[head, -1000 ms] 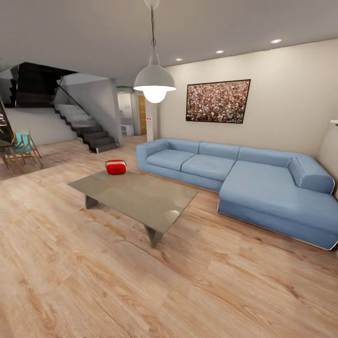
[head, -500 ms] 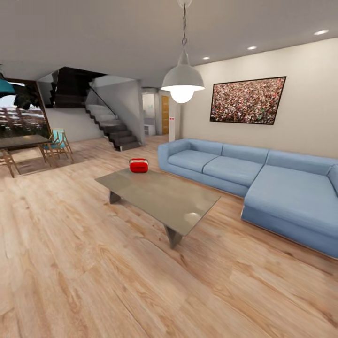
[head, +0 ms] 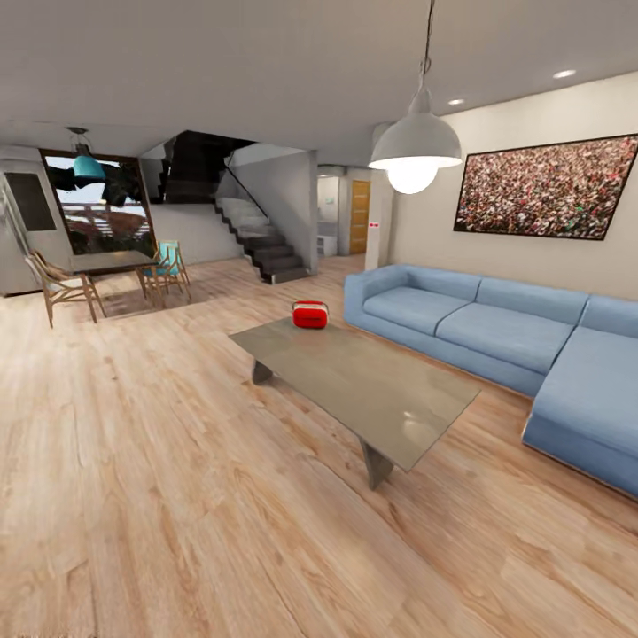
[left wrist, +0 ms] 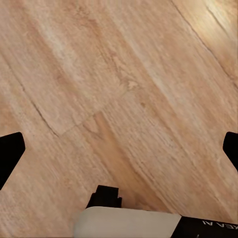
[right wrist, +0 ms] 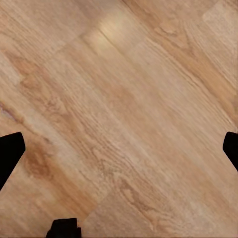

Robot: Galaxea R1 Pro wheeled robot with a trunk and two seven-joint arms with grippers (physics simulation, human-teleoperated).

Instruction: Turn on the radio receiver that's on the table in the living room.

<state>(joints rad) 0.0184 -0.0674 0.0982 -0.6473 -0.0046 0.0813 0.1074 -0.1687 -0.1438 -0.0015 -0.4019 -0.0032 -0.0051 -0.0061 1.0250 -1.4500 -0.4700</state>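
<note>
Swinging leftward, the head camera is now showing the radio receiver (head: 310,314) at the table's (head: 372,390) eleven-o'clock corner; both grippers' (left wrist: 119,148) (right wrist: 119,148) fingers are standing wide apart over the floor (head: 159,496).

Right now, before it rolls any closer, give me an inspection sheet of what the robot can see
Surface: low table, glossy top, bare apart from one item.
Job's things: red radio upright at the table's far corner.
Clutter: nothing seen.
Grippers: left and right jaws spread wide over wood floor, holding nothing.
Cables: nothing seen.
Surroundings: blue sofa beyond the table, framed picture, hanging lamp, stairs, dining table with chairs.
</note>
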